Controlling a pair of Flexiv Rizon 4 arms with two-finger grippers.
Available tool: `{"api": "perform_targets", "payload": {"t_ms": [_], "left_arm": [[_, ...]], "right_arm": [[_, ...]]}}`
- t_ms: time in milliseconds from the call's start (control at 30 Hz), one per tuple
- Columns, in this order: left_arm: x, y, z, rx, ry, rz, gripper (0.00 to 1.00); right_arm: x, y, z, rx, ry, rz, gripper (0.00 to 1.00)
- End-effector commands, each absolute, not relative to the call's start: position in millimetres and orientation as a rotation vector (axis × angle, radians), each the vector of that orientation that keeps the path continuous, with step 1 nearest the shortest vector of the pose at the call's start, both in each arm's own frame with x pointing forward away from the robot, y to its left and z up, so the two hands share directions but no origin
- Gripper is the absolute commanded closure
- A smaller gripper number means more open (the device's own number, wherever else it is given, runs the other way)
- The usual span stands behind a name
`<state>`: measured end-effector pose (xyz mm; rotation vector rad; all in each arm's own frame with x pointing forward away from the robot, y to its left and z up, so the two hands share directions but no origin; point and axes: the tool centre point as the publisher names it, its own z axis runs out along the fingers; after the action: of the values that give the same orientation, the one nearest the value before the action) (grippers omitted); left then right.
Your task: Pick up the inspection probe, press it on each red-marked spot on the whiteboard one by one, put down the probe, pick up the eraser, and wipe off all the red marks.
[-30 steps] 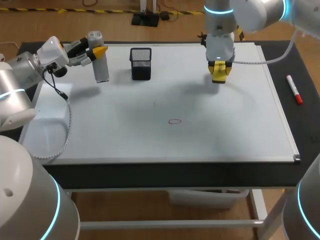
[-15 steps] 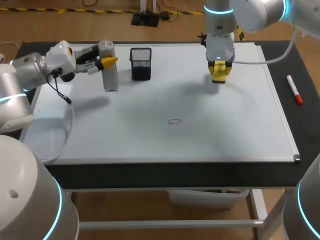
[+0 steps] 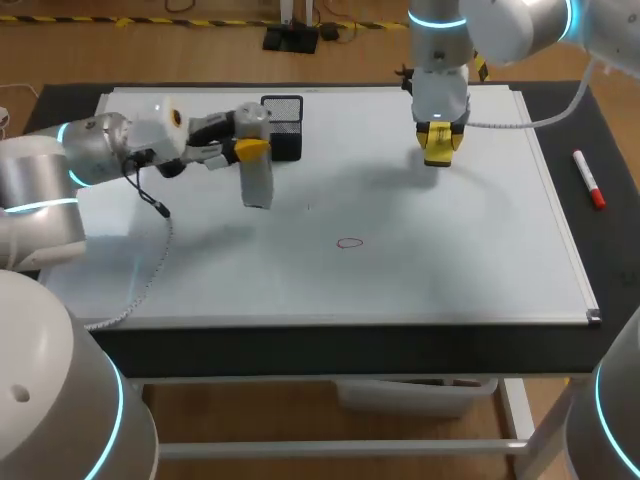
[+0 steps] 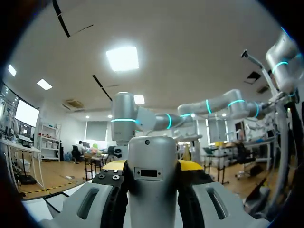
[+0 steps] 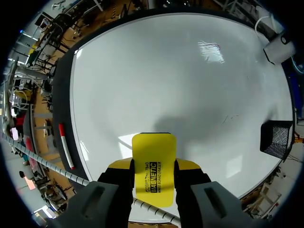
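Observation:
My left gripper point(image 3: 250, 148) is shut on the grey inspection probe point(image 3: 256, 160), which hangs upright above the whiteboard point(image 3: 420, 270) just in front of the black mesh cup point(image 3: 283, 112). In the left wrist view the probe point(image 4: 152, 180) stands between the fingers of the left gripper point(image 4: 152, 167). A single small red ring mark point(image 3: 349, 242) lies near the board's middle, to the right of and nearer than the probe. At the back right my right gripper point(image 3: 438, 140) is shut on the yellow eraser point(image 3: 438, 145), held above the board; the eraser point(image 5: 153, 168) sits between the right gripper point(image 5: 153, 167) fingers.
A red marker pen point(image 3: 588, 178) lies on the dark table right of the whiteboard point(image 5: 180, 80). The mesh cup point(image 5: 275, 138) stands at the board's back edge. A grey cable point(image 3: 150, 260) trails from my left arm over the board's left part.
My left arm has carried the probe rightward and nearer, from left of the mesh cup to in front of it. The right arm with the eraser has stayed still.

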<state>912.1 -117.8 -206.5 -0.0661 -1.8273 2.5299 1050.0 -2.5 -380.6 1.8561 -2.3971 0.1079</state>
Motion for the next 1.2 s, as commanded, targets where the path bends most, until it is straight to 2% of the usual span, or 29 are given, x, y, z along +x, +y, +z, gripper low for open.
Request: {"api": "perform_targets", "payload": {"t_ms": [33, 733, 1200], "left_arm": [[910, -139, -210, -0.116, -1.775, 2.502, 1.00], [862, -210, -230, -0.226, -1.634, 2.355, 1.00], [855, -239, -236, -0.287, -1.627, 2.308, 1.00]], "right_arm": [[1050, -3, -379, 1.857, -2.394, 0.111, 1.00], [1050, -3, -379, 1.857, -2.394, 0.111, 1.00], [1050, -3, -379, 1.857, -2.394, 0.111, 1.00]]}}
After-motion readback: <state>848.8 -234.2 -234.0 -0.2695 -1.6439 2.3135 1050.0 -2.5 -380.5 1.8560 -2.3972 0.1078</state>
